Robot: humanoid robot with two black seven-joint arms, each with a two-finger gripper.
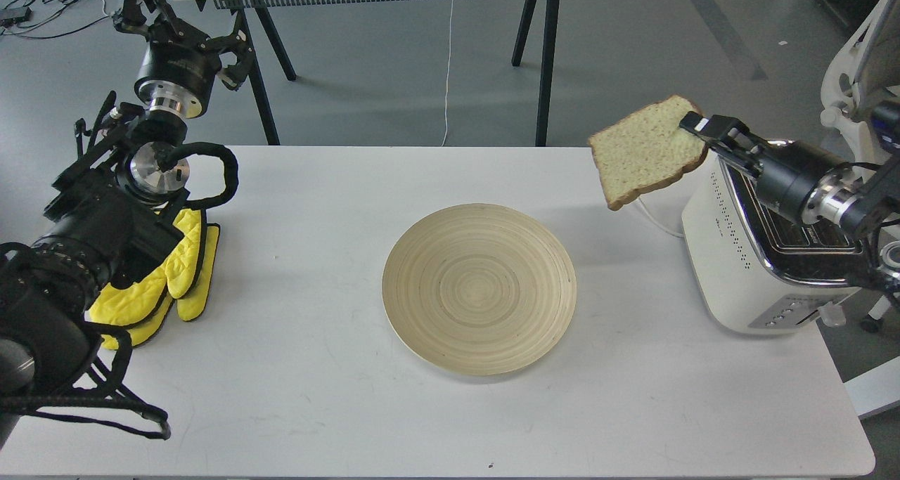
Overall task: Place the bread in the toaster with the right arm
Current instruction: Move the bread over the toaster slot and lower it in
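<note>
You have 1 white table (295, 396) carrying 3 things: a round wooden plate (479, 289) near its middle, yellow oven mitts (184, 269) at its left edge (partly hidden), and a cream-white toaster (731, 262) at its right edge.

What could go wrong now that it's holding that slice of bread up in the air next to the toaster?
Three risks, as judgements. The right end effector pinches the bread only at one edge, so the slice could tear or slip and fall. The bread hangs tilted and off to the left of the toaster, so it may catch the chrome rim instead of entering a slot. The arm crosses low over the toaster's top and might bump it.
</note>
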